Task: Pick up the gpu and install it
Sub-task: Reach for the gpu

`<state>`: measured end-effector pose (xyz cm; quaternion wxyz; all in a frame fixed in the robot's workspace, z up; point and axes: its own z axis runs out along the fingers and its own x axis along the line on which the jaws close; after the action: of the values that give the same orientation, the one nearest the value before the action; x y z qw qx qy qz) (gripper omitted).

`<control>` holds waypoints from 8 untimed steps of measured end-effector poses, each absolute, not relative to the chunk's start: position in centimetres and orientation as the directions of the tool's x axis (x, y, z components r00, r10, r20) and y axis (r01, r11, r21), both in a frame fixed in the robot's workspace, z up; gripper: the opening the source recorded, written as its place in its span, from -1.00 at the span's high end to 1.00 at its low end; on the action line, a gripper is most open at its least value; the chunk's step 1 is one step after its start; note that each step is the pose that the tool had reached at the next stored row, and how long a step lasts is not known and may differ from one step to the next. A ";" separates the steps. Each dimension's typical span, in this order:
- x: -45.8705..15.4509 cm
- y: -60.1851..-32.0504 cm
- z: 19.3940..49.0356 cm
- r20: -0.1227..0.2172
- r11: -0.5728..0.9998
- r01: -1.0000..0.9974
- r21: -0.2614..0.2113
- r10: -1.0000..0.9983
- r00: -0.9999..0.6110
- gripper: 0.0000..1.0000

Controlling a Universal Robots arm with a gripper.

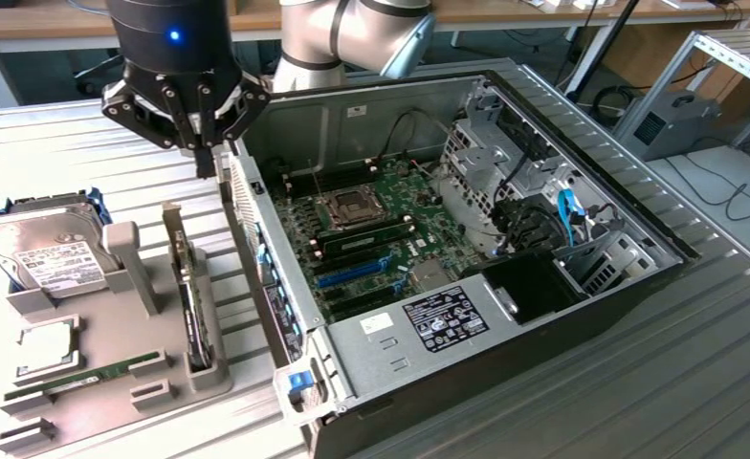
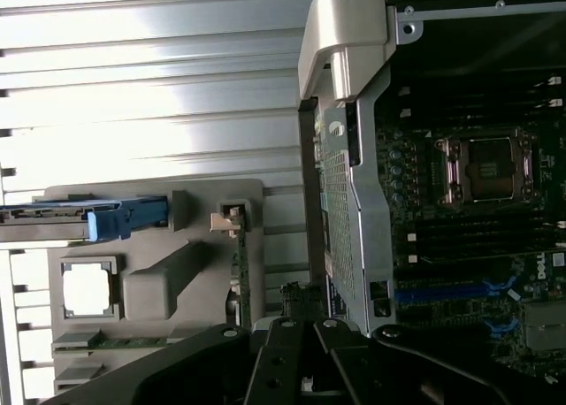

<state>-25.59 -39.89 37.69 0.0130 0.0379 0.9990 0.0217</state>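
On the ribbed silver metal table [image 1: 69,163], to the exterior view's left of the open black-and-silver pc case [image 1: 503,373], sits a grey moulded plastic holder [image 1: 100,421] w/ spare parts in it. The gpu [image 1: 192,316] is a slim dark circuit card w/ a pale metal bracket strip at its far end. It stands on edge in the holder's slot nearest the case, untouched. In the wrist view it shows edge-on as a thin dark line. Also in the holder: a boxy silver hard drive w/ white label [image 1: 43,253] at the far end, a square silver cpu chip [image 1: 46,344] lying flat in its recess, and a narrow green memory stick [image 1: 88,375] in a groove nearer the camera. The black gripper [image 1: 206,161] hangs off the silver robot arm [image 1: 349,33], up in the air by the case's perforated rear wall, between that wall and the holder's far end. Its fingers are pressed together to a single point and hold nothing — clear of the gpu and of the other parts. The case lies on its side w/ the panel off. Inside, the green motherboard [image 1: 388,225] shows a bare square cpu socket [image 1: 349,206], one dark memory stick already seated just below it, and blue expansion slots [image 1: 349,274] w/ no card in them. At the near corner there is a silver psu box w/ a black label [image 1: 442,320].
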 end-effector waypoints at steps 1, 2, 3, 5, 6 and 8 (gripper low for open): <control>-25.6 -39.9 37.7 -0.024 0.996 0.075 0.044 0.076 -0.997 0.79; -25.7 -39.9 37.7 -0.024 0.996 0.075 0.044 0.076 -0.997 0.79; -25.7 -39.9 37.7 -0.024 0.996 0.075 0.044 0.076 -0.997 0.79; -25.8 -39.9 37.7 -0.024 0.996 0.075 0.044 0.076 -0.997 0.79; -25.8 -39.9 37.7 -0.024 0.996 0.075 0.044 0.076 -0.997 0.79; -25.8 -39.9 37.7 -0.024 0.996 0.075 0.044 0.076 -0.997 0.79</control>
<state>-25.78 -39.89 37.68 0.0130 0.0378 0.9990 0.0217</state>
